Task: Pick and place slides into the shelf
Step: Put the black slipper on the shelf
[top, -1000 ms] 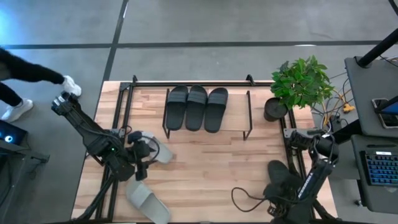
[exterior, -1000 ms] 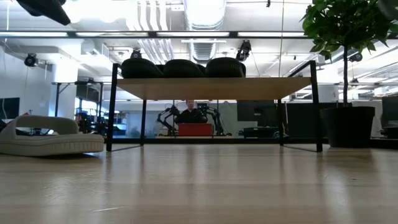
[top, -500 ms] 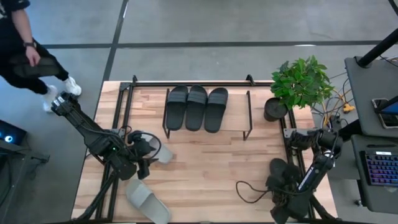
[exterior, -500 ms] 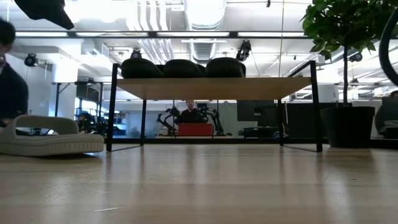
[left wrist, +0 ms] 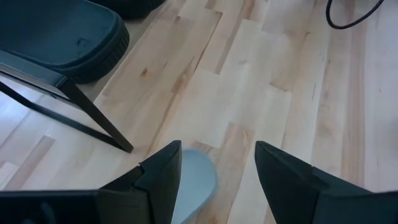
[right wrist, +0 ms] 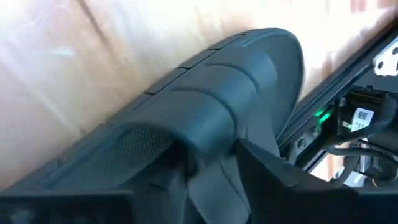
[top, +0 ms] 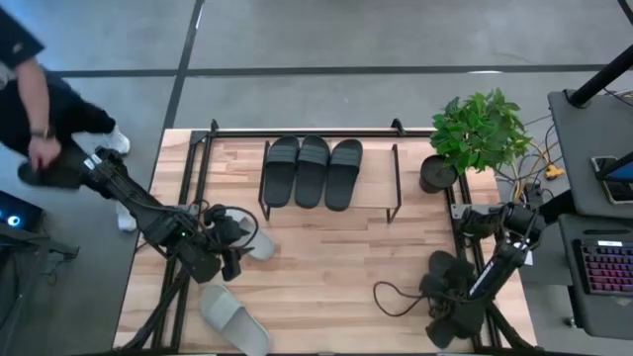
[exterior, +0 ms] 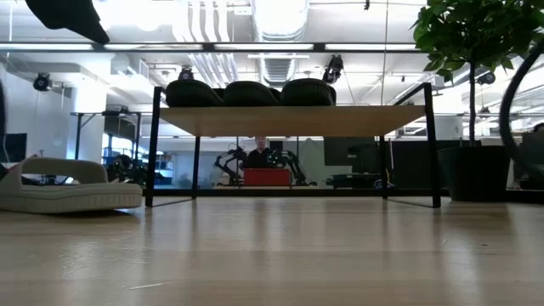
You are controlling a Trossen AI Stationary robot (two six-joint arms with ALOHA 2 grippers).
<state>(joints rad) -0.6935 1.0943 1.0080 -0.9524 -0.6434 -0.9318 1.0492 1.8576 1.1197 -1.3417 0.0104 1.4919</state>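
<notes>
While three dark slides (top: 313, 171) already lie side by side on the shelf (top: 391, 193) at the far middle of the tabletop (top: 336, 267), heels toward the robot, the coming move turns on the fourth dark slide (right wrist: 205, 124) at the near right corner, well apart from the shelf. It lies directly under the right end effector (right wrist: 211, 171), whose fingers straddle the wide strap and look partway closed around it, though a firm hold cannot be told yet. In the high view its long axis is hard to read beneath the folded right arm (top: 485, 282). Over on the left, one light grey slide (top: 259, 243) sits just under the left end effector (left wrist: 217, 180), whose fingers stand open and empty above its toe; the other light grey slide (top: 233, 317) rests near the front edge.
</notes>
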